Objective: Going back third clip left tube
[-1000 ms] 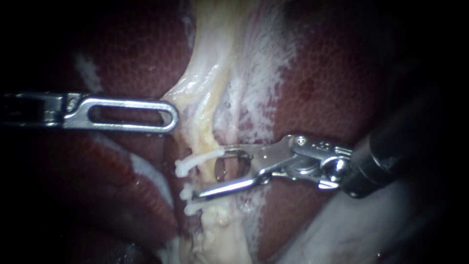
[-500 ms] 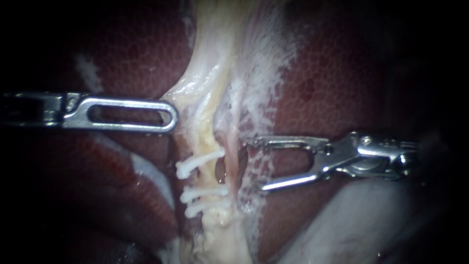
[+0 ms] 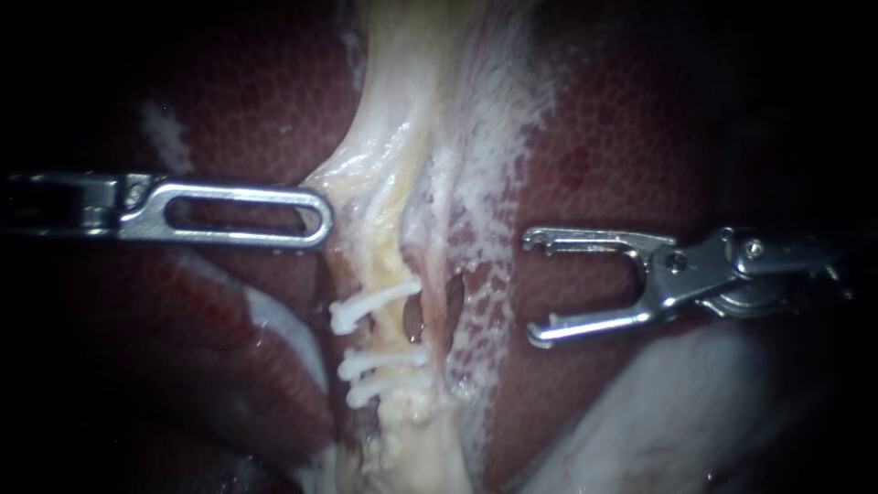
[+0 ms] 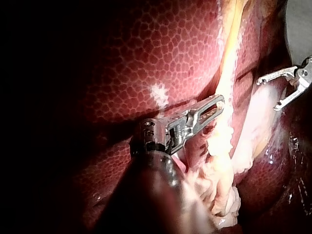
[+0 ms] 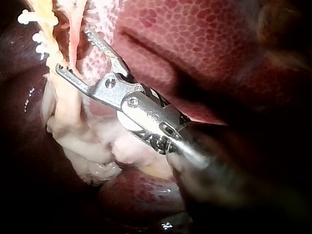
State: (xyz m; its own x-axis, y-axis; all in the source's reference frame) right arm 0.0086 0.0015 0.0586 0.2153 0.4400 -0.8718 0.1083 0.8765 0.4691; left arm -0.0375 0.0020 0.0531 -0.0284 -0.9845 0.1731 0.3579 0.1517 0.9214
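Note:
Three white clips cross the pale yellow left tube (image 3: 391,261): an upper clip (image 3: 370,305), a middle clip (image 3: 382,360) and a lower clip (image 3: 373,390). My right instrument (image 3: 532,288) stands to the right of the tubes over the liver, jaws open and empty. In the right wrist view its jaws (image 5: 73,50) gape just short of the clips (image 5: 35,19). My left instrument (image 3: 325,220) lies level from the left, its slotted jaws shut on the edge of the pale tissue (image 3: 352,187) above the clips. In the left wrist view its tip (image 4: 219,103) meets that pale strand.
Dark red mottled liver (image 3: 622,146) lies on both sides of the tubes. A pinkish second tube (image 3: 441,274) runs just right of the clipped one. Pale gallbladder tissue (image 3: 677,412) bulges under my right instrument. Frayed white tissue (image 3: 494,155) fringes the strand's right side.
My right instrument has drawn back to the right, off the left tube, with its jaws still open and empty. The three clips stay on the tube. My left instrument has not moved.

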